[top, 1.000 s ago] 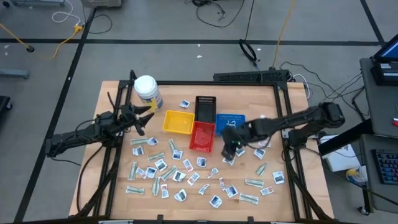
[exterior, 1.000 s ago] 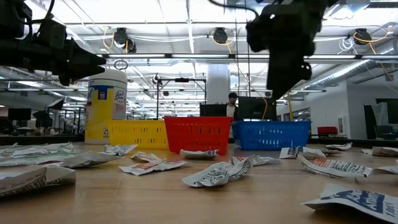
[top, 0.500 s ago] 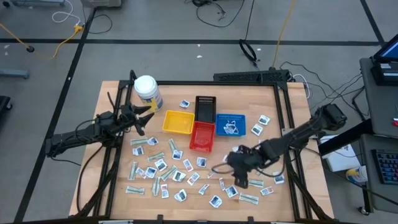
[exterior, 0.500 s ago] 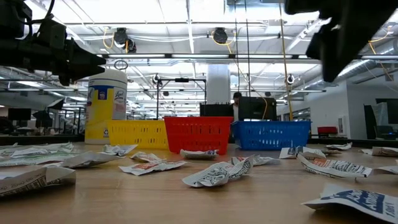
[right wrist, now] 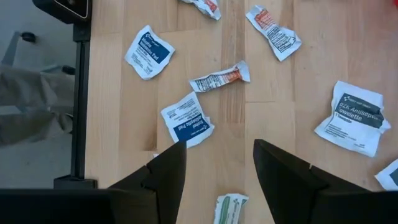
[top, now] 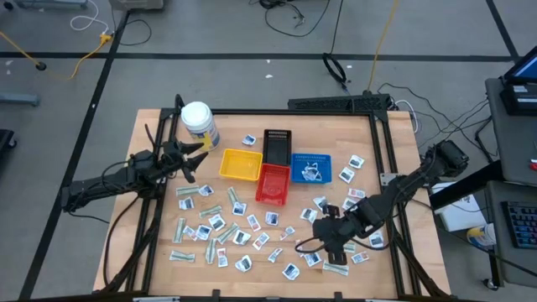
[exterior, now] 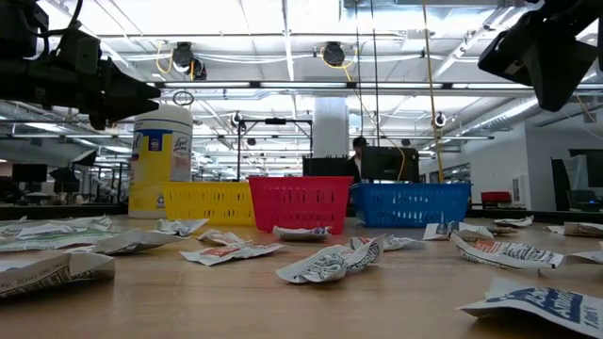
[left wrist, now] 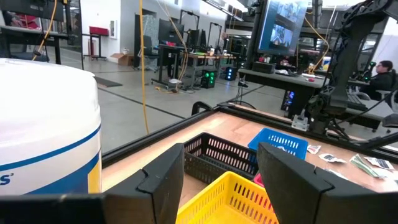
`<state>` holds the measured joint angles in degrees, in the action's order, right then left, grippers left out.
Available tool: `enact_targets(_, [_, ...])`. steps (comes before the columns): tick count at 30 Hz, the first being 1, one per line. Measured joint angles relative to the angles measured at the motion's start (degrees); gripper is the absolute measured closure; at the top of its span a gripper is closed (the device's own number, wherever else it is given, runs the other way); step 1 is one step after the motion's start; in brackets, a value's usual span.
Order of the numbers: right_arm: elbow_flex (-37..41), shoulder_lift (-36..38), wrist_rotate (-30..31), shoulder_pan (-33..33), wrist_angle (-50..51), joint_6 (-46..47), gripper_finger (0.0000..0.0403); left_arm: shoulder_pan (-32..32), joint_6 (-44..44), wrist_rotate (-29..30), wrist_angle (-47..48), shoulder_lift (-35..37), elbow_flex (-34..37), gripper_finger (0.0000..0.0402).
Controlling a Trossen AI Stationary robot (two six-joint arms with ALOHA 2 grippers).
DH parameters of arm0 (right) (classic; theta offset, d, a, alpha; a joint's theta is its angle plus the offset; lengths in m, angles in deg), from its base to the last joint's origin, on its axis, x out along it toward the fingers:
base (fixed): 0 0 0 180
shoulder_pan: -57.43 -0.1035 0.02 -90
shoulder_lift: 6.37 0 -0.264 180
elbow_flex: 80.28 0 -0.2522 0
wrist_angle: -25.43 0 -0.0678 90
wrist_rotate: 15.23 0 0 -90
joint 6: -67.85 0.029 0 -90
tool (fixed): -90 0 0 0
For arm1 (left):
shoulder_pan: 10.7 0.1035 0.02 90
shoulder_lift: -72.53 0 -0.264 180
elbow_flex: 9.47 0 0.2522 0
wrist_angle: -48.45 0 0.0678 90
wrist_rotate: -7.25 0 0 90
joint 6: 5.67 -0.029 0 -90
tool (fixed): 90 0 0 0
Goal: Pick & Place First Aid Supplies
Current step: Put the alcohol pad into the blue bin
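Several small flat packets (top: pixel 220 228) lie scattered flat on the wooden table: white squares with blue or dark print, pale green wrappers, slips with red marks. My right gripper (top: pixel 333 248) hangs open above the near-right patch of them, pointing down. In its wrist view (right wrist: pixel 214 168) a blue-printed square (right wrist: pixel 186 122), a red-marked slip (right wrist: pixel 219 78) and the end of a green wrapper (right wrist: pixel 227 208) lie below the fingers, untouched. Several packets lie in the blue tray (top: pixel 322 159). My left gripper (top: pixel 200 151) waits open beside the white jar (top: pixel 199 122).
Yellow (top: pixel 240 164), red (top: pixel 273 184), black (top: pixel 277 144) and blue trays stand together at the table's middle, toward the far edge. The white jar with a yellow label stands at the far left. A black frame (top: pixel 388 168) rims the table. More packets lie on the right (top: pixel 355 161).
My right gripper has travelled from beside the red and blue trays toward the table's near edge and now hangs over the near-right packets. In the low view it has left the middle of the picture for the upper right corner. The left arm has kept still.
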<state>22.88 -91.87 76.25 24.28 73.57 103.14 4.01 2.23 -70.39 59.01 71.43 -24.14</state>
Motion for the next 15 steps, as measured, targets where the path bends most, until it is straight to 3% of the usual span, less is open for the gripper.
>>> enact_targets(15, [-9.8,-8.4,-0.2,-0.3,6.0,-9.9,0.0222,0.0,0.0,0.0,0.0,0.0,0.0,0.0192])
